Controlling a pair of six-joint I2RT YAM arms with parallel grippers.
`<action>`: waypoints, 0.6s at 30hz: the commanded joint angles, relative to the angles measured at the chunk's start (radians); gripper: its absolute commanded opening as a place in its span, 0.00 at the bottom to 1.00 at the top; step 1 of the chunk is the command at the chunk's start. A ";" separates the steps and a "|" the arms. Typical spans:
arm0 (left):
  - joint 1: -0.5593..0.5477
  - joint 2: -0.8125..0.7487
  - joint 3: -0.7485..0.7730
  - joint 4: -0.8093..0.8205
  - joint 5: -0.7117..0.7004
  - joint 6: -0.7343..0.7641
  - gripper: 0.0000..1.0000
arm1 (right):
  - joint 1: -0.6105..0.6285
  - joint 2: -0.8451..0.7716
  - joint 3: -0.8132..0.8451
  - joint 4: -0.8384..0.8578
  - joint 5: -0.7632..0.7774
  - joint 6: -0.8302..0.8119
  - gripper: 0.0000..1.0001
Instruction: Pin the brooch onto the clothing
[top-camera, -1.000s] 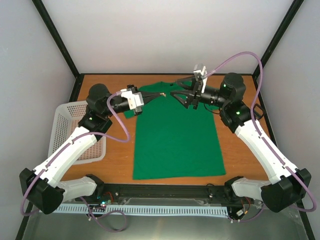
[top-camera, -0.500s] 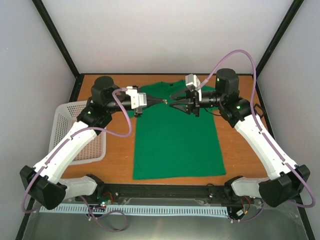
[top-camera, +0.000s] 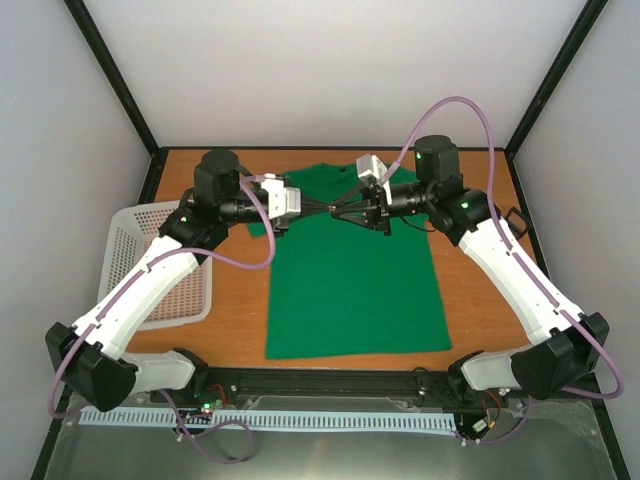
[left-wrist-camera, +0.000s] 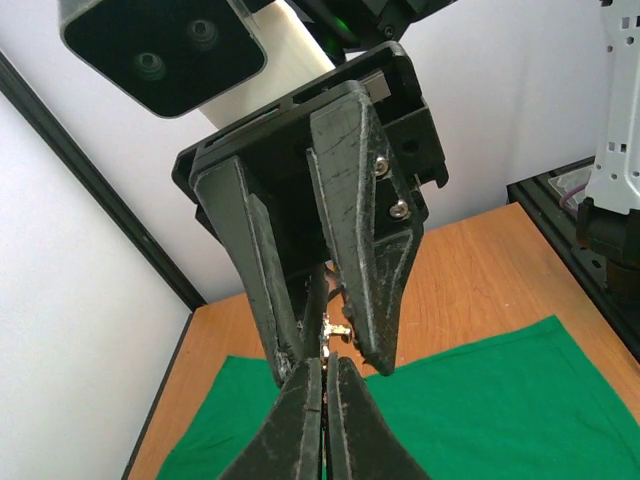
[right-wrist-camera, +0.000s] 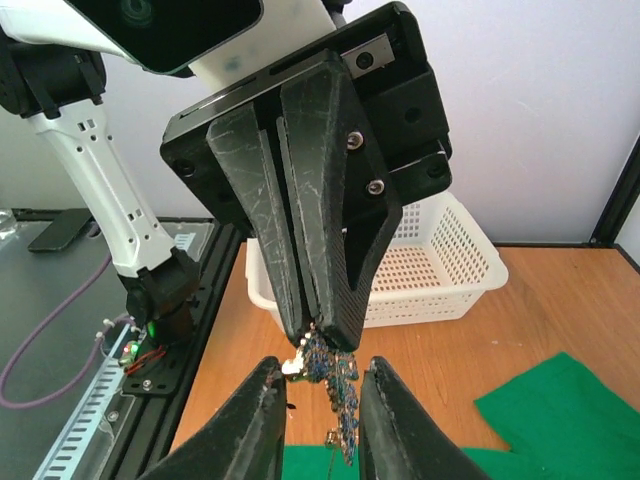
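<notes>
The green T-shirt (top-camera: 350, 280) lies flat on the table. My left gripper (top-camera: 322, 206) hovers over its upper chest, shut on the brooch (right-wrist-camera: 340, 375), a small jewelled ornament hanging from its fingertips. The brooch also shows as a silvery glint in the left wrist view (left-wrist-camera: 335, 328), just past my left gripper (left-wrist-camera: 325, 362). My right gripper (top-camera: 340, 208) faces the left one, open. In the right wrist view my right gripper (right-wrist-camera: 322, 368) has one finger on each side of the brooch, not touching it. The right fingers (left-wrist-camera: 360, 220) fill the left wrist view.
A white mesh basket (top-camera: 130, 250) stands left of the shirt on the wooden table and shows in the right wrist view (right-wrist-camera: 450, 260). Black frame posts and pale walls enclose the table.
Both arms have swung inward over the shirt's chest. The right gripper has moved left until its open fingers straddle the brooch held at the left gripper's tips.
</notes>
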 joint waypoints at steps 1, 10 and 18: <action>0.004 0.014 0.054 -0.020 0.033 0.027 0.01 | 0.014 0.019 0.040 -0.020 0.011 -0.037 0.19; 0.005 0.022 0.070 -0.029 0.036 0.035 0.01 | 0.021 0.034 0.044 -0.045 0.037 -0.062 0.15; 0.004 0.023 0.067 -0.029 0.036 0.039 0.01 | 0.029 0.041 0.047 -0.058 0.063 -0.071 0.07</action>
